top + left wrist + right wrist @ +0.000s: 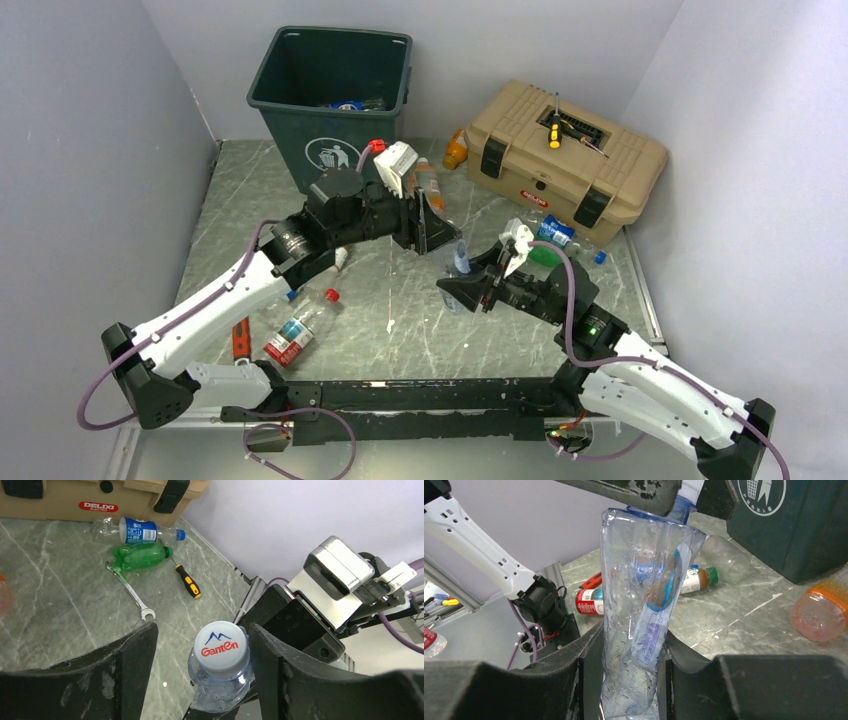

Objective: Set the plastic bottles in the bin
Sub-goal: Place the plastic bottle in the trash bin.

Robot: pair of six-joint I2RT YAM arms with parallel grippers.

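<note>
My right gripper (630,640) is shut on a crushed clear bottle (644,580) and holds it upright over the table middle (460,262). Its white Ganten cap (221,647) sits between the open fingers of my left gripper (202,630), close against the right finger. The dark green bin (330,90) stands at the back left with a blue-labelled bottle (350,103) inside. A red-labelled bottle (295,335) lies at front left. Orange bottles (455,150) lie by the bin. A blue-labelled bottle (140,530) and a green bottle (142,556) lie by the toolbox.
A tan toolbox (565,150) stands at the back right with a yellow-handled screwdriver (554,135) on its lid. A wrench (131,592) and another screwdriver (189,581) lie on the table near the green bottle. A red-handled tool (241,338) lies at front left.
</note>
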